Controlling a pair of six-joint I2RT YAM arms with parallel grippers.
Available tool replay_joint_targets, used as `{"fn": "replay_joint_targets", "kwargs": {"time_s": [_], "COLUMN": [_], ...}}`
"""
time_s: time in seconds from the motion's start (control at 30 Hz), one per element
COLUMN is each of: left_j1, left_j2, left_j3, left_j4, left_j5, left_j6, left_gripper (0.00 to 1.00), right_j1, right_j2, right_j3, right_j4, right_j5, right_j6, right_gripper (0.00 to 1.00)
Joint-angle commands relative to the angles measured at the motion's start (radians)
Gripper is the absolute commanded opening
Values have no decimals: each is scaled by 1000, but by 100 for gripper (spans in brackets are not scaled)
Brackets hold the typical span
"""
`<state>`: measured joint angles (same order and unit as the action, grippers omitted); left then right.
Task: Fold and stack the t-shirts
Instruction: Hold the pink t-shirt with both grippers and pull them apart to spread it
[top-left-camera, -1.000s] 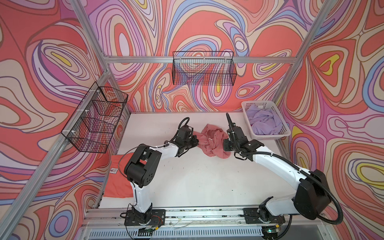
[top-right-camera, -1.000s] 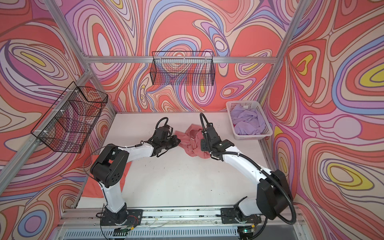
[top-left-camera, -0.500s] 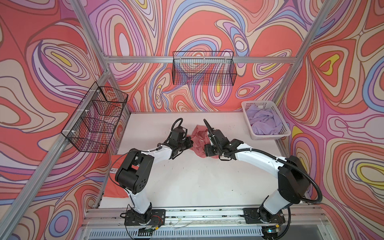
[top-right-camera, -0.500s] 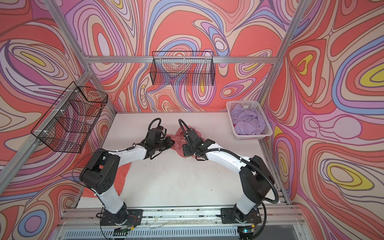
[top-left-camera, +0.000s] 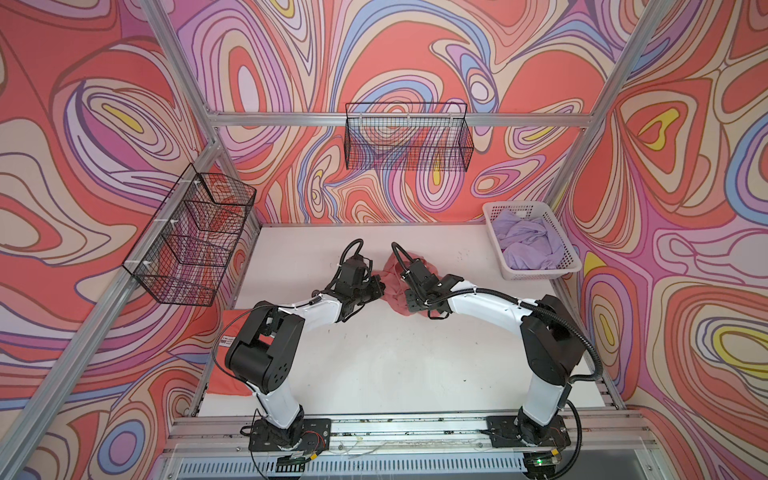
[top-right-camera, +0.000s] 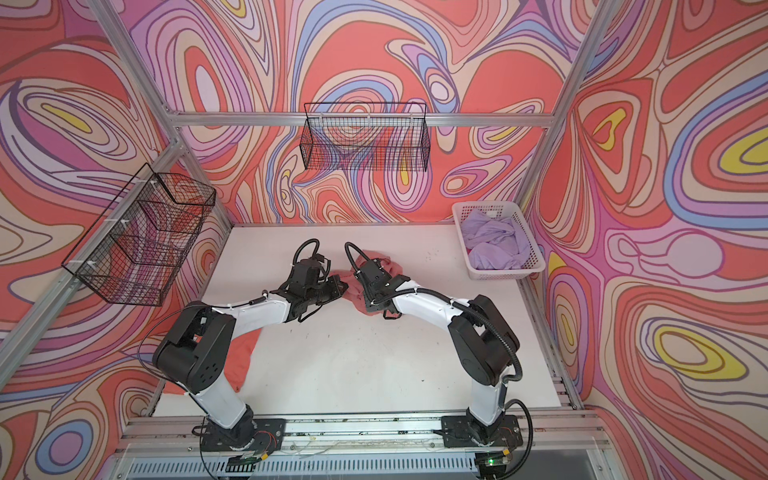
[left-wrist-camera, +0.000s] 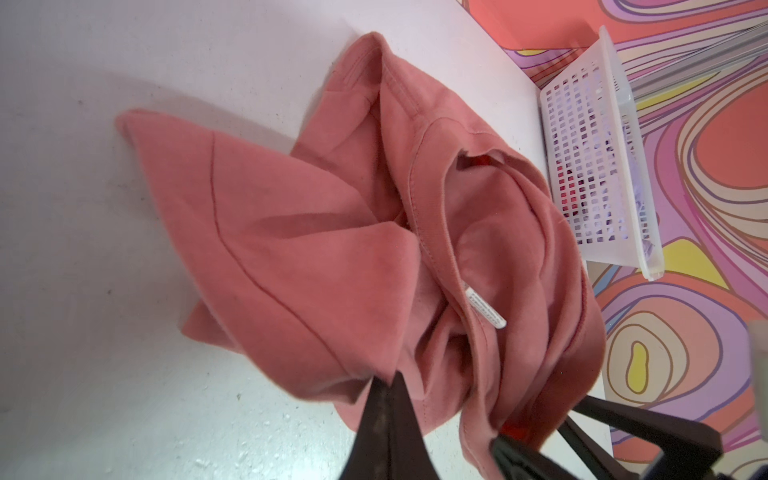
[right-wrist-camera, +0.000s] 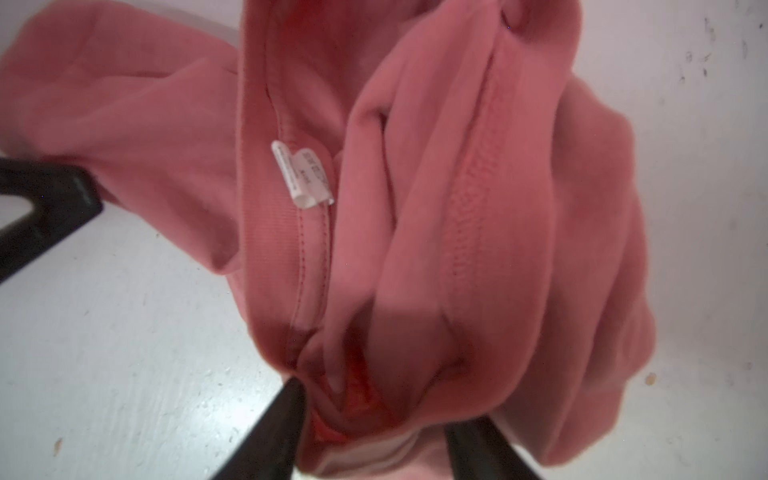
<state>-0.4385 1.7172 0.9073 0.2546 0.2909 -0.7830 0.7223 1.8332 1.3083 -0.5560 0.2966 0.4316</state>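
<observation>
Left wrist view (Speaker 1): the pink shirt (left-wrist-camera: 332, 257) is shown crumpled at frame centre on the table (left-wrist-camera: 83, 208), with one fold pinched in the closed left gripper (left-wrist-camera: 388, 395). How is the right gripper set?

Speaker 2: In the right wrist view the right gripper (right-wrist-camera: 374, 411) is seen at lower centre, jaws partly apart astride a bunch near the collar. Whether that bunch is clamped cannot be told.

Speaker 1: What failure is to be expected?

Speaker 2: Several layers may be caught together, so that the shirt would be raised as a wad and not spread. The knit is soft and slack, so a shallow pinch could be lost. The grippers are crowded, so contact between them is possible.

Speaker 1: And the materials?

Speaker 2: Matte cotton, a ribbed collar, stitched hems and a small white label (right-wrist-camera: 301, 174) are shown. In a top view a lavender shirt (top-left-camera: 528, 245) is heaped in the slatted white basket (top-left-camera: 515, 204) at upper right, and a coral shirt (top-left-camera: 218, 376) lies flat at lower left.
</observation>
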Motion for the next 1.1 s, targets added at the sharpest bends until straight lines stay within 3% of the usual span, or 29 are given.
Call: {"fn": "replay_joint_targets", "kwargs": {"time_s": [0.0,0.13,0.2,0.47,0.63,0.83,1.07], "left_j1": [-2,0,1,76,167,279,304], "left_j2": [-43,-63,-71,-174,-257,-352,-378], "left_j3": [-19,-27,-31,-66,-88,-97,-9], "left_j4": [25,13,3,-106,-213,-324,-451], "left_j5": [-3,-13,-16,-58,-68,-79,-75], "left_j6": [-12,-4,0,24,64,108,179], "left_gripper": [0,0,0,0,0,0,0], "right_j1": [-5,-25,-28,-70,-227,-477,-531], "right_j2": [6,-12,-43,-251,-367,-341,-279], "right_j3": [25,20,24,118,68,-38,-163], "right_j4": [-6,-9,-19,-193,-223,-157,-127], "right_j5": [64,80,83,59,-29,-106,-105], "right_j6": [7,-1,-6,-26,-51,-127,-131], "right_gripper": [35,5,0,0,0,0,0]}}
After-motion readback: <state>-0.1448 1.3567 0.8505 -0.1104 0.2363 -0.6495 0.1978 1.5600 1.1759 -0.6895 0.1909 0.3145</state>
